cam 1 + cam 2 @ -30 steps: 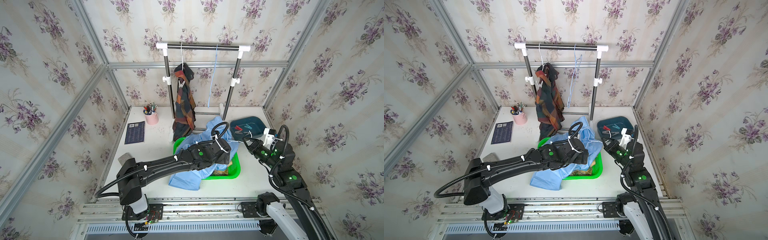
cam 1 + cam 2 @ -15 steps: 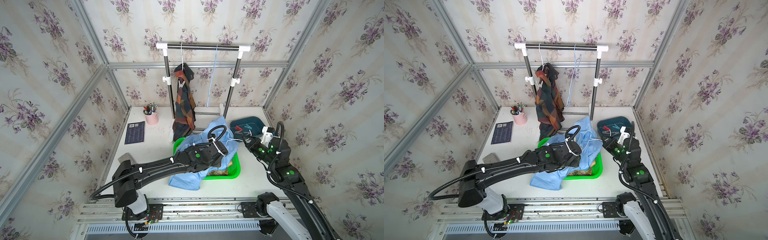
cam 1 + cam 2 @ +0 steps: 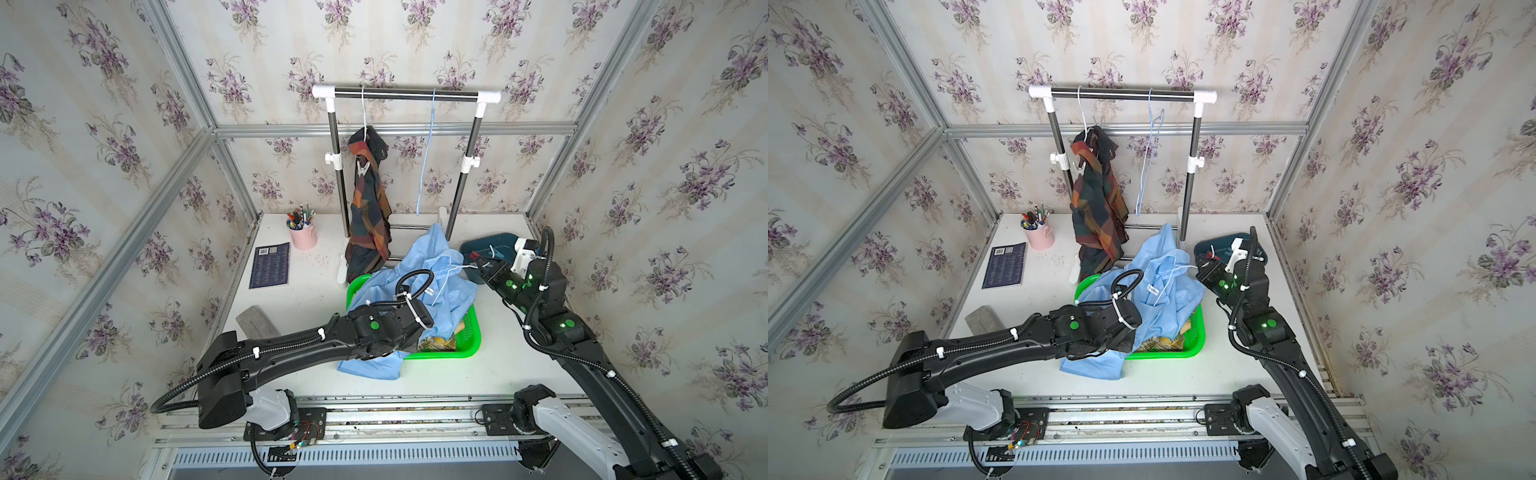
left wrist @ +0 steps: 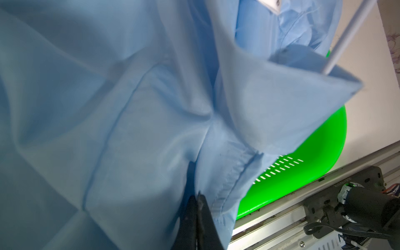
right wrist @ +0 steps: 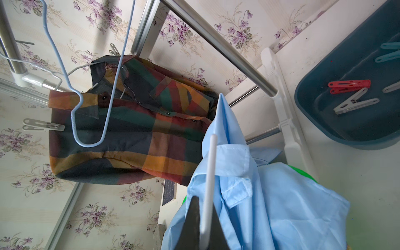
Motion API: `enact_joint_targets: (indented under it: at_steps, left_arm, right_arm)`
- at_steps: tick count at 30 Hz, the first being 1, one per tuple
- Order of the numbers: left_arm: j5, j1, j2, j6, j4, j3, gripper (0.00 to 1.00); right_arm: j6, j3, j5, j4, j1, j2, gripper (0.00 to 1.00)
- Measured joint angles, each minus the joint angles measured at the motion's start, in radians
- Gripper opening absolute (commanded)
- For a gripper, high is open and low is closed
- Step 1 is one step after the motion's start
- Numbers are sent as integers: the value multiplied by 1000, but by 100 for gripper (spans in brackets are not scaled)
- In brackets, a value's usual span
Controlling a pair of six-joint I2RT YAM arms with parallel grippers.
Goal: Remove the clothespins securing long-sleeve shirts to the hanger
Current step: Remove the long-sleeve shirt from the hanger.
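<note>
The light blue shirt (image 3: 432, 274) is heaped over the green basket (image 3: 469, 336), with a yellow-and-grey plaid shirt (image 3: 436, 343) under it. My left gripper (image 4: 197, 197) is shut on a fold of the blue shirt (image 4: 129, 108). My right gripper (image 5: 204, 207) is shut on the white hanger (image 5: 211, 164) that runs into the shirt's collar. The dark plaid shirt (image 5: 134, 134) hangs on the rack with a white-grey clothespin (image 5: 43, 125) on its edge and another (image 5: 113, 50) behind it. Red (image 5: 349, 85), teal (image 5: 387, 52) and white-grey (image 5: 355, 104) clothespins lie in the dark blue tray (image 5: 357, 129).
An empty light blue hanger (image 3: 426, 166) hangs on the rack's bar (image 3: 405, 94). At the back left of the table stand a pink pen cup (image 3: 303, 237) and a dark booklet (image 3: 270, 266). A grey block (image 3: 257, 322) lies near the left arm.
My left gripper has shut on the blue shirt and drawn back toward the table's front left. My right gripper has shifted slightly toward the back with the white hanger.
</note>
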Motion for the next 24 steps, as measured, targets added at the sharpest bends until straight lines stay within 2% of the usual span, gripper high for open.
enact_joint_targets:
  at_steps: [13, 24]
  left_arm:
    - [-7, -4, -69, 47, 63, -142, 0]
    - [-18, -48, -154, 131, 126, -211, 0]
  right_arm:
    - [0, 66, 41, 9, 2, 37, 0]
    - [31, 71, 127, 104, 5, 163, 0]
